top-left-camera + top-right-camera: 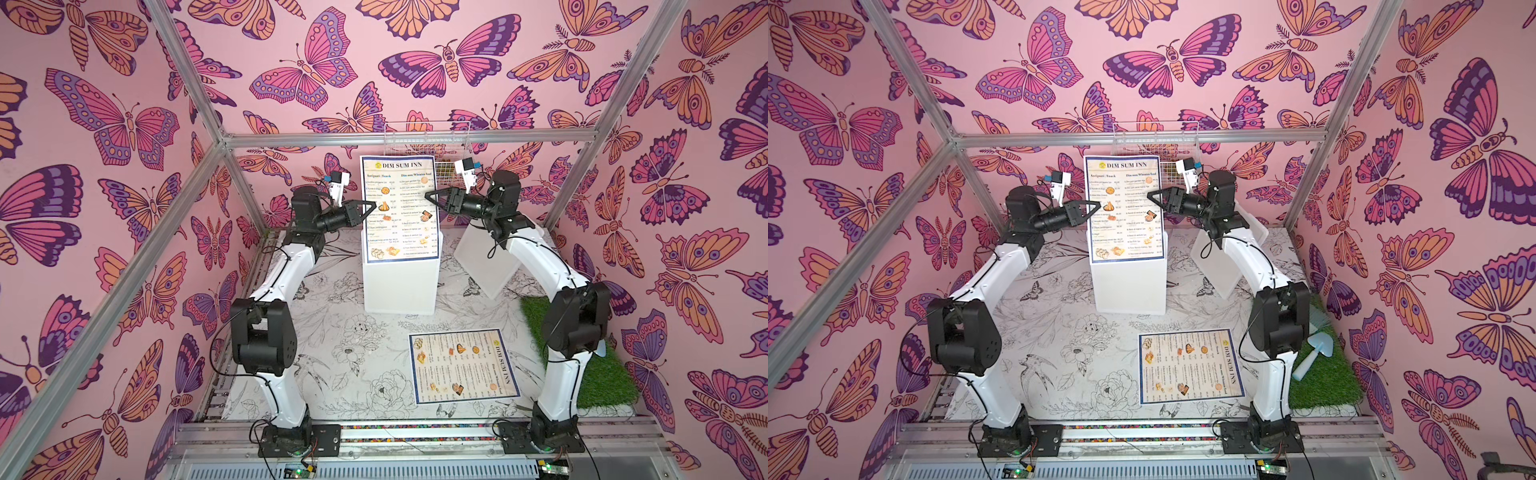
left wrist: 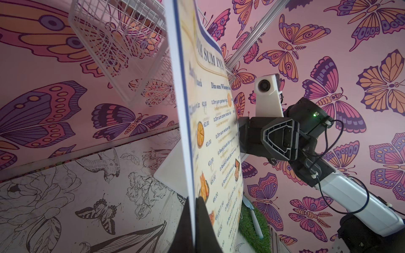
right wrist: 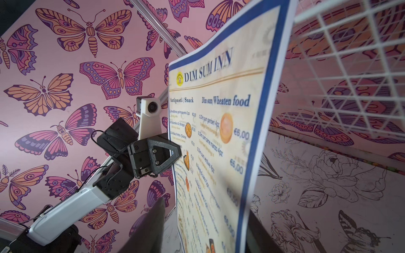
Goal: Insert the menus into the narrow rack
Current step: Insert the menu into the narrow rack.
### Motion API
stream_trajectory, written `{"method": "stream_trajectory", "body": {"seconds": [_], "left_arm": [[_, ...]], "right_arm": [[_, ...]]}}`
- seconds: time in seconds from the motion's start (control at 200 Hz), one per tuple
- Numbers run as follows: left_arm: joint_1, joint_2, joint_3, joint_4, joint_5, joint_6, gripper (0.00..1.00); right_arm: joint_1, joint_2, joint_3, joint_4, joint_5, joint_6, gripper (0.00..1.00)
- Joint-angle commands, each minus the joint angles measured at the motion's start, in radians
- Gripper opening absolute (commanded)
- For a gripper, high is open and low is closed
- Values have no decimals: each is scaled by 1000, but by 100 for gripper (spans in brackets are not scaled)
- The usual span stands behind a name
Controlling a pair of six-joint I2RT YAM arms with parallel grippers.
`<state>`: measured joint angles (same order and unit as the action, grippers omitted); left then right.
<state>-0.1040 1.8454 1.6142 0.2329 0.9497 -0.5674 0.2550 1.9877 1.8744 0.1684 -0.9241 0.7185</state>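
Nearest me, the flat menu (image 1: pixel 463 365) is lying on the desk (image 1: pixel 332 365). Beyond it, the upright menu (image 1: pixel 400 208) is bowing (thin, floppy stuff, best held at both side edges) over a white box (image 1: pixel 399 286). The left gripper (image 1: pixel 373 204) is pinching one edge shut, and the right gripper (image 1: pixel 429 194) is straddling the other, jaws apart. The wire rack (image 1: pixel 428 139) is hanging behind.

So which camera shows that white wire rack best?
The left wrist view: the rack appears large, its mesh clear. The right wrist view catches only part; in both top views it is small, partly behind the held menu.
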Motion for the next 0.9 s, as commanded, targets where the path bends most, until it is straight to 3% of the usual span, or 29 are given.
{"method": "stream_trajectory", "body": {"seconds": [0.0,0.215,0.451,0.896], "left_arm": [[7,-44,8,-11,9,41,1],[5,-86,-37,87,-5,14,1],[6,-99,-60,202,-29,-55,1],[-18,-16,-44,592,-82,-309,1]], "right_arm": [[4,-43,1,23,-4,2,50],[33,-93,-15,-80,5,-105,43],[41,-171,-119,6,6,-122,42],[64,-236,-136,-28,40,-280,43]]}}
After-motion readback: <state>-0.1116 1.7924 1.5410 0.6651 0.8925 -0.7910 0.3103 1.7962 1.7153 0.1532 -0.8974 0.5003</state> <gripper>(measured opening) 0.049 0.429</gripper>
